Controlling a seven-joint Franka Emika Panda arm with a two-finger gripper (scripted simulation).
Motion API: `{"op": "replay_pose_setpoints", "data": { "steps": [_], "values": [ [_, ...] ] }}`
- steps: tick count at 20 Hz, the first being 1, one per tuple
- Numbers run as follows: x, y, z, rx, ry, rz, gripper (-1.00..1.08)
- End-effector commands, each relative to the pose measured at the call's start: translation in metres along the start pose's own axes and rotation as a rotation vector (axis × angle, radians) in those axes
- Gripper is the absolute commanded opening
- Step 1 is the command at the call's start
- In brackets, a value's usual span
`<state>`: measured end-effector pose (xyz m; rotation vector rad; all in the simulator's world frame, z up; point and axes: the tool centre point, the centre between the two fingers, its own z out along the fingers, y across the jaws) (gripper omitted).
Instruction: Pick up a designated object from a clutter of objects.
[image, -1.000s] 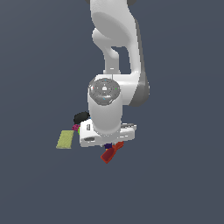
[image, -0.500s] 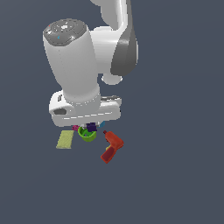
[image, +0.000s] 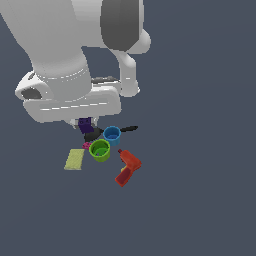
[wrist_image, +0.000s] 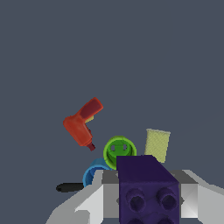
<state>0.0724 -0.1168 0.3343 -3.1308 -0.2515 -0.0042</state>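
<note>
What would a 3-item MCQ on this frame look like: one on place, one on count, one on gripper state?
1. In the exterior view, what lies nearest the green cup on that view's left?
A. drill
B. yellow-green block
C. blue cup

2. How many cups are there?
A. one
B. two
C. three

3. What does the gripper hold?
A. purple block
B. drill
C. nothing

Answers:
1. B: the yellow-green block lies left of the green cup; the drill and the blue cup lie to the right.
2. B: only one green and one blue cup show.
3. A: the wrist view shows the purple block between the fingers, above the clutter.
</note>
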Motion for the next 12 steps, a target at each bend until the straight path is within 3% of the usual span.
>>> {"op": "replay_pose_setpoints", "data": {
  "steps": [1,12],
  "values": [
    [-0.0028,0.0056,-0.0108,0.000,-0.002,-0.001,-1.00],
    [-0.0028,0.0097,-0.0168,0.000,-0.003,-0.001,-1.00]
  ]
}}
